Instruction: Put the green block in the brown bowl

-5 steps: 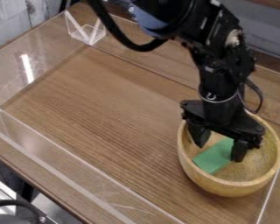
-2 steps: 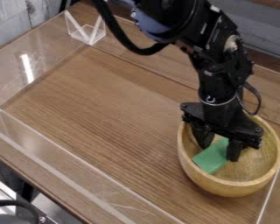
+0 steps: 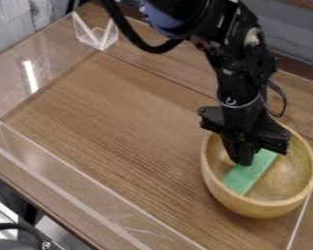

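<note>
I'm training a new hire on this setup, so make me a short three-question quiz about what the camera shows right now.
1. Multiple choice: What lies in the light-brown wooden bowl?
a) a red cup
b) the green block
c) a blue sponge

2. True or false: The black robot gripper is on the far side of the table from the bowl.

3. Fill in the blank: The task asks for the green block to go in the bowl; judging by where it lies, the block is now ____ the bowl.

Key: 1. b; 2. false; 3. inside
</note>
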